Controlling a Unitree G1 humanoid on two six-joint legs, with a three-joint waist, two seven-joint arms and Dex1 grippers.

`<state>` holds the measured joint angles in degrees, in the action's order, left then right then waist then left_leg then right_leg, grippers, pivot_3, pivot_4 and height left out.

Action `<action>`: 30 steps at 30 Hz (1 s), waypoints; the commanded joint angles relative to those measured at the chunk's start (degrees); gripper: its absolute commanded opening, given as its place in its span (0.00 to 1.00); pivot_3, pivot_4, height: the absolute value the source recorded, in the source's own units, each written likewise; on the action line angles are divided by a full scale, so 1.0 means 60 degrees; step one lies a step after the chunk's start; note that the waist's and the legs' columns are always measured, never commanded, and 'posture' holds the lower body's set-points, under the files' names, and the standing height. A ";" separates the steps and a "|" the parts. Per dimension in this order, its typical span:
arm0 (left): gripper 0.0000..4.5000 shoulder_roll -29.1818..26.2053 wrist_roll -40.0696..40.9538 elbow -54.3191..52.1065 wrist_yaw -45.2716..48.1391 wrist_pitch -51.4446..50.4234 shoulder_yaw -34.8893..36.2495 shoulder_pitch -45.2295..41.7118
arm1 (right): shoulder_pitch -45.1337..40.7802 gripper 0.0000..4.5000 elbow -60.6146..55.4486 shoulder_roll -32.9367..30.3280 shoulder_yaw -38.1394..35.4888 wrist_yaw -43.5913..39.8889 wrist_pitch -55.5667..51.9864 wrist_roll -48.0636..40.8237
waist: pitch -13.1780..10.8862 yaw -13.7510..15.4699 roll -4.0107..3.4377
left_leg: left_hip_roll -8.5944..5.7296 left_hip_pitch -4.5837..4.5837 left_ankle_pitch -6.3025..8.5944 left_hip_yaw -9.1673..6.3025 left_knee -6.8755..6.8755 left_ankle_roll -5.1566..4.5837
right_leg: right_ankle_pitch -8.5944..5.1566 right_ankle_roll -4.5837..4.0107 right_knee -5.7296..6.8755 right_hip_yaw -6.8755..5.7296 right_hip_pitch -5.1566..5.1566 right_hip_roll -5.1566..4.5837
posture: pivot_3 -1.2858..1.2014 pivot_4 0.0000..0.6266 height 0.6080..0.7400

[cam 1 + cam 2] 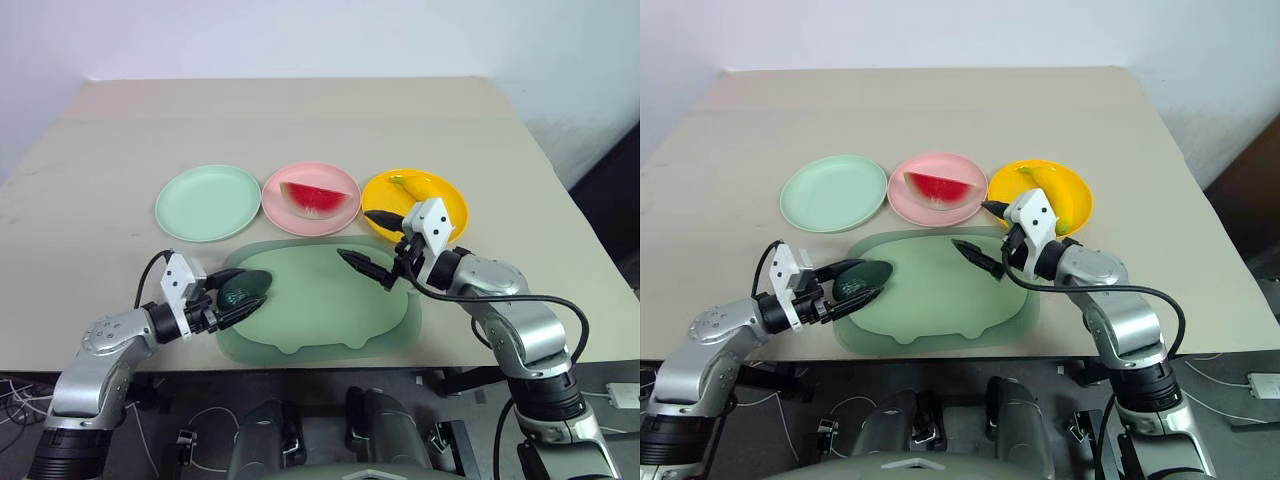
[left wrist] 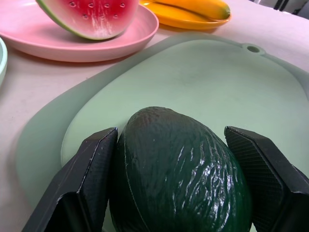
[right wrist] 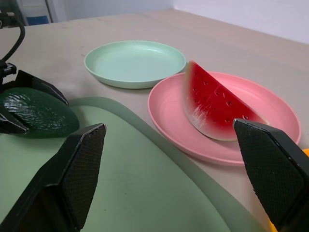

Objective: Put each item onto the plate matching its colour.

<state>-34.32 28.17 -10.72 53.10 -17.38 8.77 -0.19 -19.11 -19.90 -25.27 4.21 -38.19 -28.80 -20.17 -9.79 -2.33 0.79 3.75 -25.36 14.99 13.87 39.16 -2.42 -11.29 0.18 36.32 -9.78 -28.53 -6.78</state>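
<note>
Dark green and glossy, the toy avocado (image 1: 243, 288) sits at the left edge of the pale green mat (image 1: 330, 300), and your left gripper (image 1: 238, 297) has its two black fingers closed on it, one to each flank. In the left wrist view the fruit rests on the mat with the fingers (image 2: 87, 174) pressed against its skin.

You are at the pick of the last item, I judge: the grasp is made but the fruit is not yet lifted. What comes next calls for a clean lift off the mat, then a carry forward and slightly left to the round mint green plastic plate (image 1: 208, 202), which is bare. Keep the grip firm; the skin looks slick and the body rounded, so it may squirm between the pads.

As for the other dishes, the round pink plastic plate (image 1: 338, 220) in the middle holds the red watermelon wedge with green rind (image 1: 318, 198), standing rind side down. The round yellow-orange plastic plate (image 1: 450, 198) on the right holds the curved yellow banana (image 1: 408, 185).

Your right gripper (image 1: 372, 242) hovers with its fingers spread wide and nothing between them, above the mat's far right corner, just near the yellow-orange plate. Leave it there, out of the left arm's path.
</note>
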 commanded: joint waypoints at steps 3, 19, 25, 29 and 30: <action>0.72 -0.0139 0.0227 0.0659 -0.0715 0.0463 0.1424 -0.1073 | 0.0017 1.00 -0.0272 0.0085 -0.0031 0.0009 0.0227 -0.0094 | 0.0000 0.0021 0.0000 | 0.0000 0.0000 0.0000 -0.0002 0.0002 0.0000 | 0.0000 0.0000 0.0000 -0.0002 0.0003 0.0000 | 0.52 0.24 0.67; 0.72 0.0537 -0.1649 0.5100 -0.2695 0.0612 0.0378 -0.5407 | -0.0167 1.00 0.0518 0.0181 0.0060 0.0055 0.0748 0.0368 | 0.0004 0.0052 0.0013 | -0.0004 0.0005 -0.0003 -0.0001 0.0018 -0.0004 | 0.0020 0.0033 0.0021 -0.0012 0.0019 0.0012 | 0.52 0.24 0.67; 0.72 0.0697 -0.1737 0.5327 -0.2982 0.0381 0.0399 -0.5634 | -0.0272 1.00 0.0512 0.0111 -0.0036 0.0087 0.0729 0.0339 | 0.0004 -0.0043 0.0013 | -0.0003 0.0010 -0.0010 -0.0001 0.0019 -0.0015 | 0.0016 0.0050 0.0053 -0.0012 0.0012 0.0011 | 0.52 0.24 0.67; 0.94 0.0669 -0.1733 0.5374 -0.3177 0.0184 0.0503 -0.5621 | -0.0205 1.00 0.0436 0.0077 -0.0055 0.0142 0.0709 0.0354 | 0.0004 -0.0024 0.0014 | -0.0004 0.0021 -0.0013 -0.0003 0.0035 -0.0020 | 0.0005 0.0061 0.0103 -0.0010 0.0011 0.0002 | 0.52 0.24 0.67; 1.00 0.0656 -0.1755 0.5359 -0.3195 0.0145 0.0481 -0.5608 | -0.0190 1.00 0.0430 0.0065 -0.0058 0.0150 0.0710 0.0363 | 0.0004 -0.0021 0.0014 | -0.0004 0.0021 -0.0010 -0.0005 0.0042 -0.0014 | 0.0005 0.0061 0.0108 -0.0009 0.0011 0.0000 | 0.52 0.24 0.67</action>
<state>-29.63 17.61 22.51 34.44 -16.26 10.39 -33.11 -19.69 -15.38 -24.33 5.17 -37.53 -25.58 -18.11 -9.77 -2.45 0.87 3.73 -25.23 14.95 13.83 39.45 -2.46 -11.27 0.55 36.99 -9.83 -28.46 -6.79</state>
